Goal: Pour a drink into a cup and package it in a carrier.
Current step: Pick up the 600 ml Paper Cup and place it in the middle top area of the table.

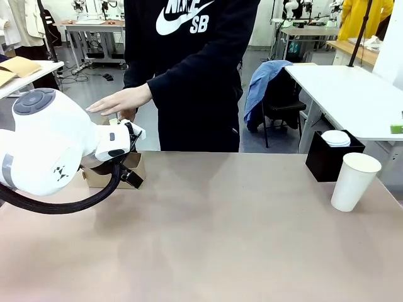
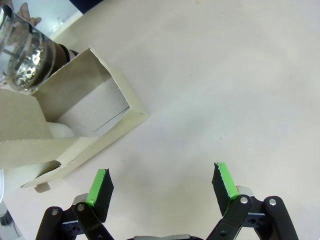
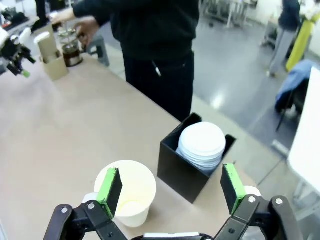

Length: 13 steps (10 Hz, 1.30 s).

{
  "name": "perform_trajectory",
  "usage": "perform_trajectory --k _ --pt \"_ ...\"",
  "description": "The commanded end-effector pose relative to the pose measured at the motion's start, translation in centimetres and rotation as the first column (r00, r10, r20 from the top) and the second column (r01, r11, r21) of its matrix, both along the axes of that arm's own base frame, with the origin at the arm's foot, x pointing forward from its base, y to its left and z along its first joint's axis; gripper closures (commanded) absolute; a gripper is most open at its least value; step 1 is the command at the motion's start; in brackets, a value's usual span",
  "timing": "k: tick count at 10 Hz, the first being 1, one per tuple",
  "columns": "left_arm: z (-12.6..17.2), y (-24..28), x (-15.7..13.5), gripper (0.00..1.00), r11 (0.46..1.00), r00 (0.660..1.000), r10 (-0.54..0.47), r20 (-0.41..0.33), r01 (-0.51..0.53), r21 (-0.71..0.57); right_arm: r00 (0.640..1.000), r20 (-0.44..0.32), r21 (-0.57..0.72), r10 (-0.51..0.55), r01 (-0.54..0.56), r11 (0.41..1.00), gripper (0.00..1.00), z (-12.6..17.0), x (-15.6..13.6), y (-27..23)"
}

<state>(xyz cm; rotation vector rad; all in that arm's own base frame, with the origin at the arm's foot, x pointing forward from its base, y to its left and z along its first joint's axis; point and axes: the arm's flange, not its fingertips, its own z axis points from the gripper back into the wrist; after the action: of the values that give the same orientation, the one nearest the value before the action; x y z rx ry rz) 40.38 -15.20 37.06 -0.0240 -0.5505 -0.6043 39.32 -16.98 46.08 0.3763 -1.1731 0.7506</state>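
The brown cardboard carrier [image 2: 45,135] lies just left of my open left gripper [image 2: 162,182], whose fingers hold nothing. In the front view the carrier [image 1: 94,178] is half hidden behind that gripper [image 1: 133,154]. The glass carafe [image 2: 25,55] stands beyond the carrier. Far off in the right wrist view, dark drink [image 3: 72,56] fills the carafe's lower part, and a person's hand [image 3: 85,30] is at the carafe. The cup [image 3: 41,36] shows its white top above the carrier's handle panel [image 3: 48,50]. My right gripper [image 3: 172,192] hangs open.
A second white paper cup [image 1: 354,181] stands at the table's right, in front of my right gripper. Beside it sits a black box [image 1: 327,160] holding stacked white lids [image 3: 202,142]. The person stands at the far edge with a hand [image 1: 119,100] over my left gripper.
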Motion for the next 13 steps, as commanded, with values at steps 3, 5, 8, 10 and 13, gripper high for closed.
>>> perform_trajectory --k 3,5,8,10,13 --pt "0.0 0.0 0.0 0.00 1.000 1.000 0.000 0.000 0.000 0.000 0.977 0.213 0.136 -0.023 -0.006 0.991 0.00 -8.9 -2.8 0.0" --pt "0.0 0.0 0.0 0.00 1.000 1.000 0.000 0.000 0.000 0.000 0.988 0.154 0.059 -0.009 -0.001 0.998 0.00 -4.1 -3.2 -0.9" --pt "0.0 0.0 0.0 0.00 1.000 1.000 0.000 0.000 0.000 0.000 0.988 0.154 0.059 -0.009 -0.001 0.998 0.00 -4.1 -3.2 -0.9" --pt "0.0 0.0 0.0 0.00 1.000 1.000 0.000 0.000 0.000 0.000 0.996 0.071 0.119 0.062 -0.070 0.990 0.00 -6.7 -0.5 -2.9" --pt "0.0 0.0 0.0 0.00 1.000 1.000 0.000 0.000 0.000 0.000 0.973 -0.066 0.269 0.221 -0.196 0.943 0.00 -11.1 0.8 -6.6"
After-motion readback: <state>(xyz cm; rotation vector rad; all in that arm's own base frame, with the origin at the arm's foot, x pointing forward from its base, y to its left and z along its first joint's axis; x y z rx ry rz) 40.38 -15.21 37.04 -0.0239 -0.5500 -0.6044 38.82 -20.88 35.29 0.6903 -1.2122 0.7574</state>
